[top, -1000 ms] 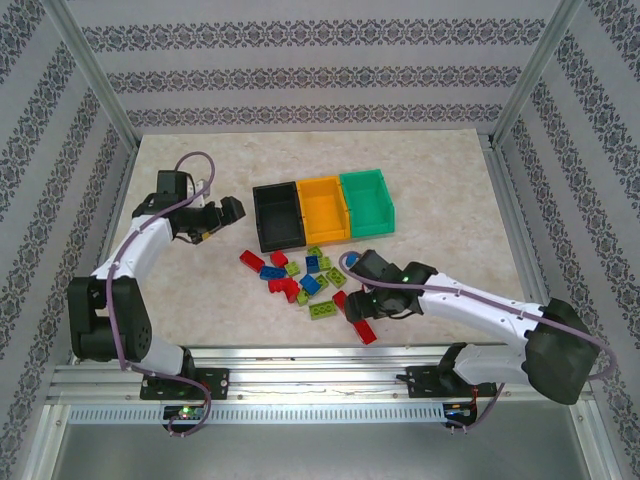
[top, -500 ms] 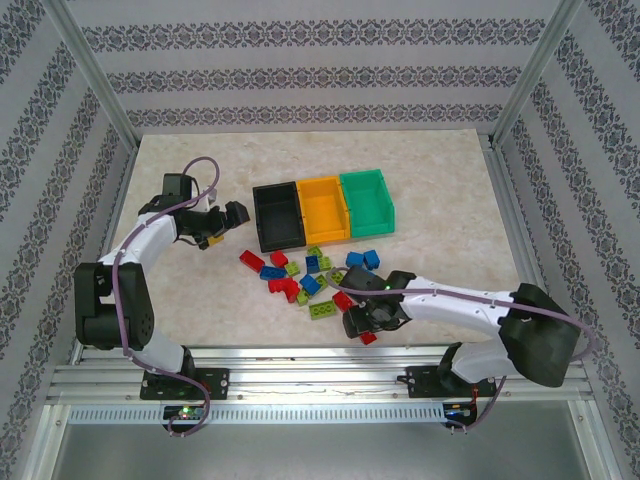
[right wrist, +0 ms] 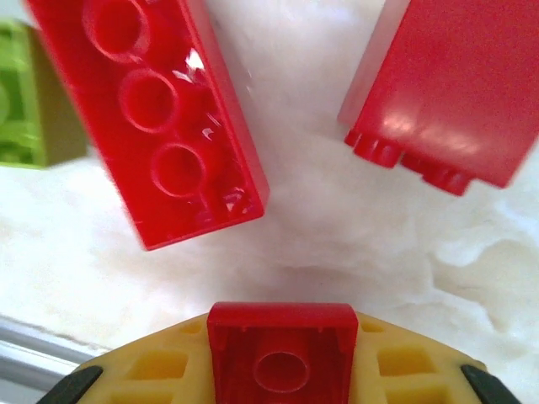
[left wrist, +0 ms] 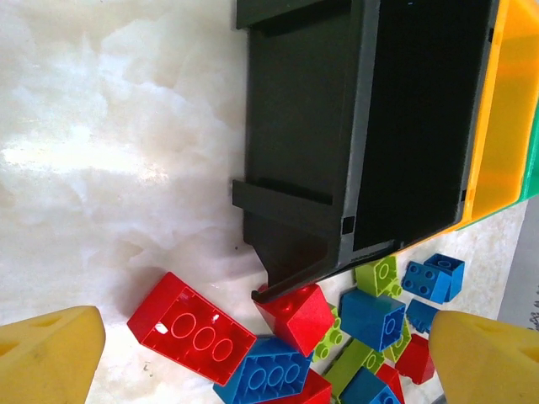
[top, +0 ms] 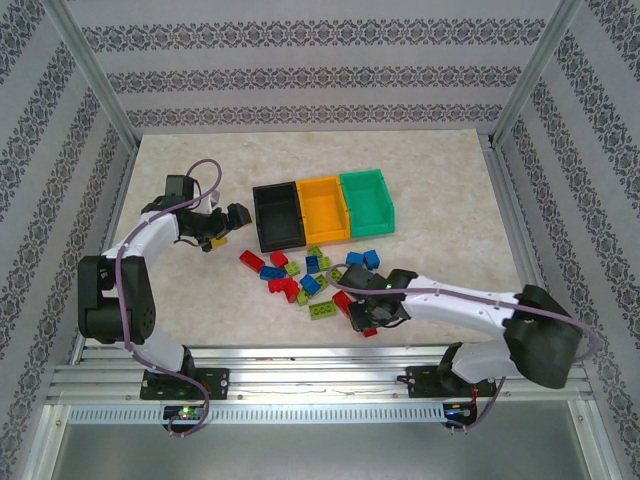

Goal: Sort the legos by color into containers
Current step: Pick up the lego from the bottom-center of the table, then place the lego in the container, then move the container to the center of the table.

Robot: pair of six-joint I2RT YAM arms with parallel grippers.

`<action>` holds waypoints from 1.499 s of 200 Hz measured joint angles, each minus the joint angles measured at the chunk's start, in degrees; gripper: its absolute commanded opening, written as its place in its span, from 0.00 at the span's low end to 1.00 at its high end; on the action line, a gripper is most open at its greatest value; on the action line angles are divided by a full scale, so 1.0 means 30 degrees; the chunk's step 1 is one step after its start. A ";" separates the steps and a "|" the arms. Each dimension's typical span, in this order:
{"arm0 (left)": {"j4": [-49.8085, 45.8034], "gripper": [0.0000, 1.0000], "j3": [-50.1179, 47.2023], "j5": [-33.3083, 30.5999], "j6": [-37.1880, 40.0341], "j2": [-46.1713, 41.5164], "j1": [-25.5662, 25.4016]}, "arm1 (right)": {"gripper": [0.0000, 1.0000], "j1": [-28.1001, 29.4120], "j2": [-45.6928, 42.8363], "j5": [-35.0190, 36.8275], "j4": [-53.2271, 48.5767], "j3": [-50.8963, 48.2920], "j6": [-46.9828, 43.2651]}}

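The legos (top: 300,275), red, blue and lime green, lie scattered in front of three containers: black (top: 279,246), orange-yellow (top: 328,236) and green (top: 372,224). My right gripper (top: 362,318) is low at the pile's near right edge, shut on a small red brick (right wrist: 282,353) whose hollow underside faces the camera. Two more red bricks (right wrist: 147,109) (right wrist: 446,84) lie on the table just ahead of it. My left gripper (top: 232,222) hangs open left of the black container (left wrist: 295,126), its yellow fingertips (left wrist: 46,358) wide apart above bare tabletop.
The table's near edge and a metal rail run just behind my right gripper (right wrist: 25,353). A lime brick (top: 322,309) lies left of it. Bare tabletop stretches left (top: 180,290) and right (top: 450,240) of the pile. Cage posts stand at the table's corners.
My right gripper has dropped toward the near edge of the pile and shut on a red brick. My left gripper has drifted slightly right, still open.
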 measured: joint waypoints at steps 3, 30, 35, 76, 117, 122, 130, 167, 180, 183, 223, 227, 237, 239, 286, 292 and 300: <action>0.0000 0.98 0.0000 0.0029 0.0000 0.0000 0.0000 | 0.24 -0.0080 -0.0211 -0.0007 0.0015 0.0095 -0.0022; 0.0007 0.98 0.0000 0.0299 0.0000 0.0000 0.0007 | 0.23 -0.2237 -0.1974 0.0117 0.0882 0.1013 -0.0816; 0.0007 0.98 0.0000 0.0313 0.0000 0.0000 0.0015 | 0.23 -0.2943 -0.2076 0.0102 0.1144 0.1158 -0.1013; 0.0007 0.98 0.0000 0.0386 0.0000 0.0000 0.0015 | 0.23 -0.9020 -0.0109 -0.0940 0.4983 0.2266 -0.1596; 0.0000 0.96 0.0000 0.0605 0.0000 0.0102 0.0015 | 0.27 -1.0899 0.6900 -0.1807 0.6207 0.8502 -0.3060; 0.0000 0.96 0.0000 0.0612 0.0007 0.0102 0.0015 | 0.28 -1.0936 0.7599 -0.1843 0.6229 0.9267 -0.3337; 0.0000 0.96 0.0007 0.0656 0.0007 0.0109 0.0015 | 0.29 -1.1060 0.8539 -0.1880 0.6229 1.0353 -0.3679; -0.0015 0.96 0.0087 0.0648 0.0015 0.0109 0.0015 | 0.39 -1.1446 1.0775 -0.1690 0.5719 1.3107 -0.5093; -0.0015 0.96 0.0189 0.0656 0.0015 0.0153 0.0022 | 0.50 -1.1672 1.1089 -0.1596 0.5464 1.3442 -0.5493; -0.0015 0.96 0.0219 0.0648 0.0015 0.0175 0.0022 | 0.51 -1.1693 1.1132 -0.1581 0.5428 1.3478 -0.5486; -0.0022 0.96 0.0313 0.0663 0.0015 0.0393 0.0233 | 0.55 -1.2036 1.1242 -0.1515 0.5064 1.3595 -0.5945; -0.0022 0.96 0.0313 0.0656 0.0015 0.0393 0.0248 | 0.55 -1.2065 1.1242 -0.1515 0.5064 1.3588 -0.5945; -0.0015 0.96 0.0321 0.0656 0.0015 0.0393 0.0299 | 0.55 -1.2196 1.1183 -0.1545 0.5085 1.3537 -0.5938; -0.0015 0.96 0.0321 0.0656 0.0015 0.0393 0.0313 | 0.55 -1.2196 1.1176 -0.1559 0.5100 1.3508 -0.5938; -0.0015 0.96 0.0328 0.0801 0.0015 0.0393 0.0393 | 0.57 -1.4440 1.0535 -0.2608 0.5377 1.2830 -0.5348; -0.0015 0.96 0.0328 0.0809 0.0015 0.0393 0.0386 | 0.57 -1.4775 1.0535 -0.2608 0.5370 1.2830 -0.5326; -0.0015 0.96 0.0328 0.0801 0.0015 0.0393 0.0393 | 0.57 -1.5074 1.0535 -0.2608 0.5370 1.2830 -0.5304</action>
